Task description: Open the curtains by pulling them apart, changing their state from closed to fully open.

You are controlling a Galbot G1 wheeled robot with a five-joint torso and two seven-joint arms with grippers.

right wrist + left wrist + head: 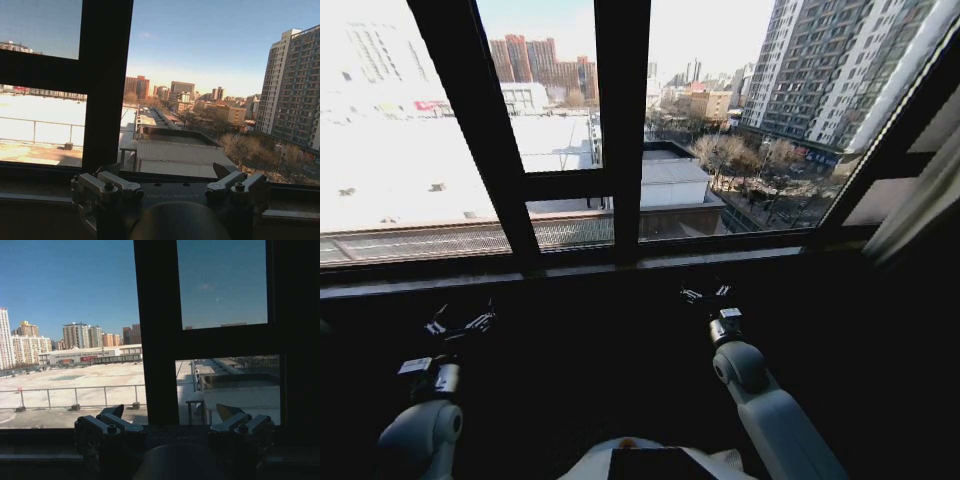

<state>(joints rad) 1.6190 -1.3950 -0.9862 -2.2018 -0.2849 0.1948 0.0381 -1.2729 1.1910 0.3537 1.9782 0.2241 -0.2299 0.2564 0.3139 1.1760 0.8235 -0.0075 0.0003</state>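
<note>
Hanging bunched at the right, curtains leave the window bare.

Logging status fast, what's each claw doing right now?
Left claw: open, holding nothing, low before the window.
Right claw: open, holding nothing, low before the window.

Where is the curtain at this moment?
In the head view, the curtain is gathered at the far right edge, beside the window frame; both hands, left hand and right hand, hang low below the sill.
</note>
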